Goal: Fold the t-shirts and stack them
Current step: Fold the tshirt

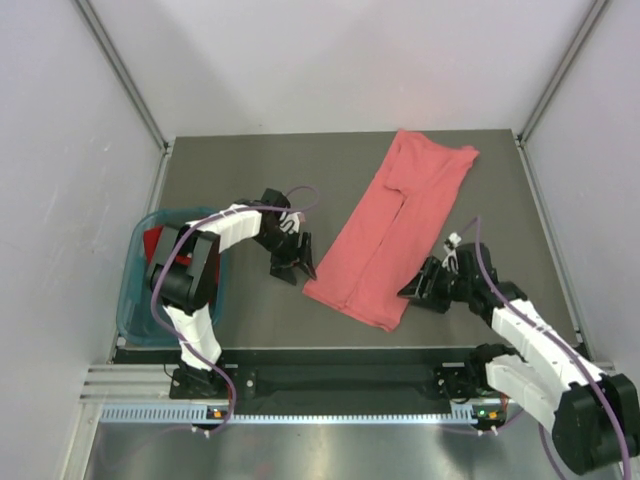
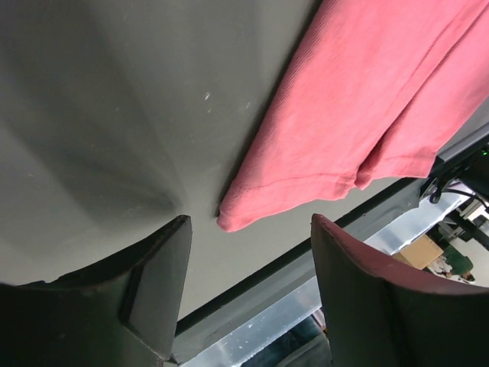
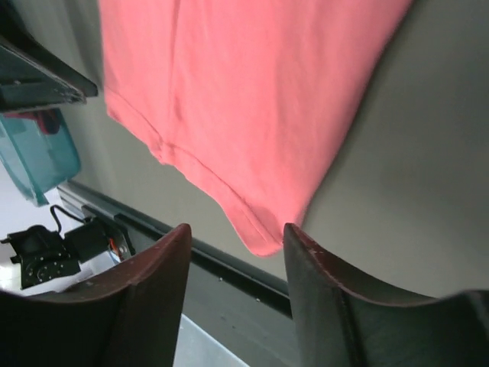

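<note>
- Top external view: the salmon-pink t-shirt (image 1: 395,225) lies flat on the dark table (image 1: 250,180). It is folded into a long strip that runs diagonally from the far right side toward the near middle.
- The left gripper (image 1: 293,266) stands to the left of the strip's near end. It is near the hem, with a fingertip at the cloth's near left corner.
- The right gripper (image 1: 416,290) is on the other side, just beside the near right corner of the same shirt, with its tips pointing at the cloth.
- Left wrist view: the two fingers (image 2: 157,287) of the left gripper (image 2: 250,223) are spread widely and hold nothing. The near corner of the salmon-pink t-shirt (image 2: 359,115) lies just ahead of the gap, a little toward the left finger, and not between the pads.
- Right wrist view: the right gripper (image 3: 235,229) has its jaws apart at a medium width. The corner of the salmon-pink t-shirt (image 3: 252,99) reaches into the gap, closer to the right finger (image 3: 321,306). I cannot tell whether this finger touches the cloth, but the cloth is not pinched.
- The deep red t-shirt (image 1: 152,240) is in the teal basket (image 1: 130,300) at the left edge of the table. It is mostly hidden by the left arm and is well apart from both grippers.
</note>
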### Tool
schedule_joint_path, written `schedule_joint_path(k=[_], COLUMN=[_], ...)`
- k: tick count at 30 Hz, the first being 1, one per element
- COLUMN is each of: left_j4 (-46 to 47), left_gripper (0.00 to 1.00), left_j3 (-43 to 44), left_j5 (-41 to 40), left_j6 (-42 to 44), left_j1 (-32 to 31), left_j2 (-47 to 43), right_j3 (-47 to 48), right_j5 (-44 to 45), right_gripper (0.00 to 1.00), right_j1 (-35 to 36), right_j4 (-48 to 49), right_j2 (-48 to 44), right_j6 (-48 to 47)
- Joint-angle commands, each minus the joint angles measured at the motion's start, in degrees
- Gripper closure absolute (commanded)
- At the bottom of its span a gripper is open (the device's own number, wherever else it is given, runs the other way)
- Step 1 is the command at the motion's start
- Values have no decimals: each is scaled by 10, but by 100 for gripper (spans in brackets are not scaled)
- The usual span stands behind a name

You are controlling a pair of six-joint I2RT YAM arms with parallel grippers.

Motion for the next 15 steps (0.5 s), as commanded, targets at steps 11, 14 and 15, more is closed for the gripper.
schedule_joint_path(k=[11,14,15], left_j4=[24,42,43], left_gripper=[37,37,37], left_j3=[-50,-76,-79], left_j5=[3,1,4], left_j6=[11,8,7], left_j1=[2,2,2], left_j2=[-48,-54,-54], right_j3=[-124,-135,-136], right_j5=[70,82,82], right_gripper=[45,44,44], right_j1=[114,125,127], right_j4=[52,59,59], right_j2=[-86,-89,-84], right_j6=[196,207,210])
